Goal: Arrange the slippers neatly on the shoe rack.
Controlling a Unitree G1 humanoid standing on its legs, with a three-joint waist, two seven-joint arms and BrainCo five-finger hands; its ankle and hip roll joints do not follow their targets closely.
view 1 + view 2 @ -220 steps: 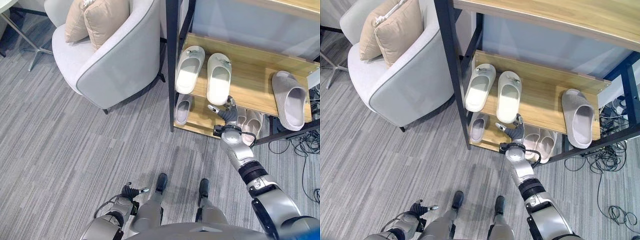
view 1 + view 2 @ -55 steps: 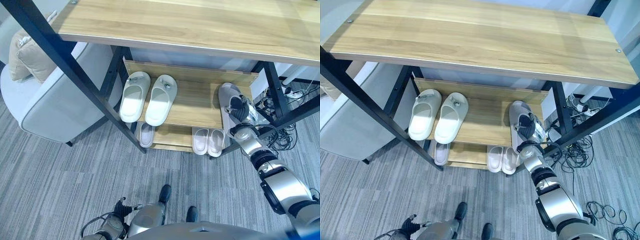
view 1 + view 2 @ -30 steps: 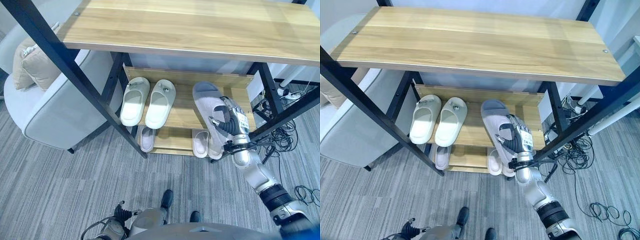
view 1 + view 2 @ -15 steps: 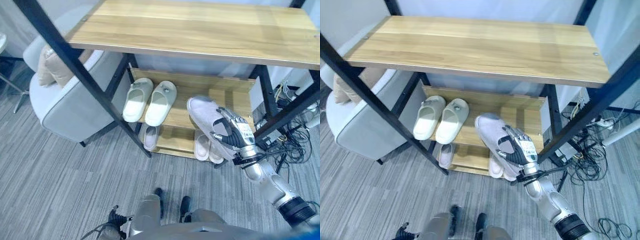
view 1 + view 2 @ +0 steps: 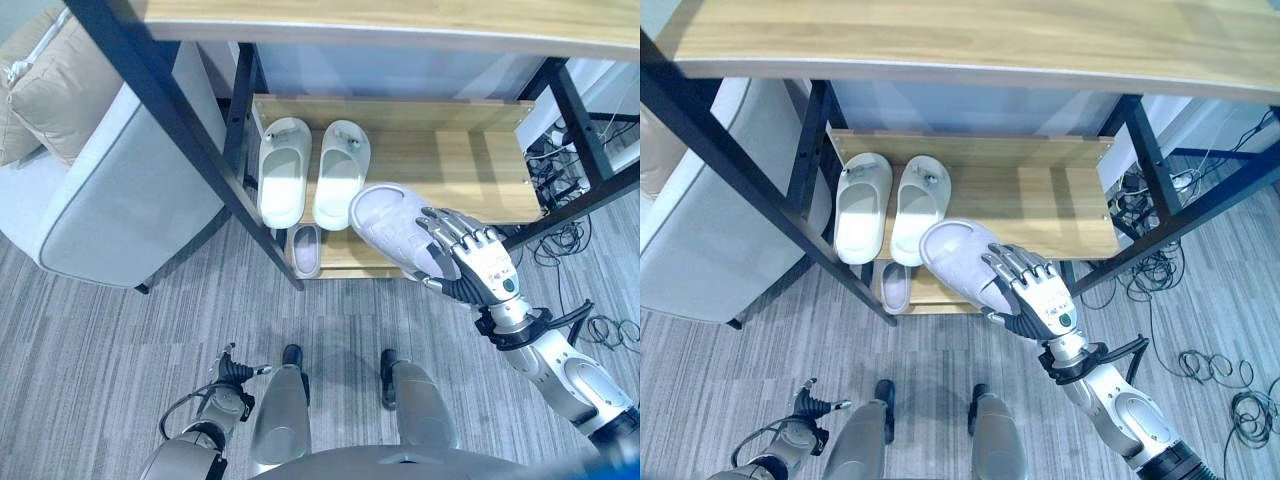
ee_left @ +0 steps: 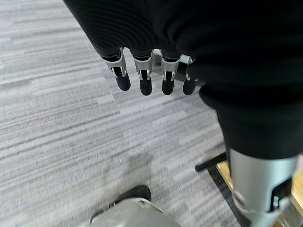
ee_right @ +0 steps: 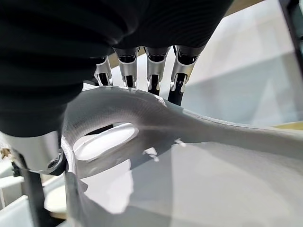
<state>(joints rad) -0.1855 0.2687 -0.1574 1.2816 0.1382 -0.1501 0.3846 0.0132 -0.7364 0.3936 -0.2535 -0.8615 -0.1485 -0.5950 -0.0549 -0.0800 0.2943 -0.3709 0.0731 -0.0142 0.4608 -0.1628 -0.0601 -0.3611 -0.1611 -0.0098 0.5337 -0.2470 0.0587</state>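
Observation:
My right hand (image 5: 472,264) is shut on a grey slipper (image 5: 392,226), fingers curled over its strap (image 7: 142,111). It holds the slipper in the air at the front edge of the rack's middle shelf (image 5: 455,170), toe pointing up-left, just right of a white pair (image 5: 285,170) (image 5: 341,172) that lies side by side at the shelf's left end. A small pale slipper (image 5: 305,250) lies on the lowest shelf under the pair. My left hand (image 5: 236,376) hangs low by my side, fingers (image 6: 144,80) relaxed and holding nothing.
The rack's wooden top board (image 5: 1040,40) overhangs the shelves, carried by black metal posts (image 5: 180,110). A grey armchair (image 5: 110,190) with beige cushions stands close to the rack's left. Loose cables (image 5: 605,328) lie on the carpet at the right.
The right hand has carried the grey slipper from the shelf's right end leftward and out over its front edge, nearer the white pair. The camera has also shifted.

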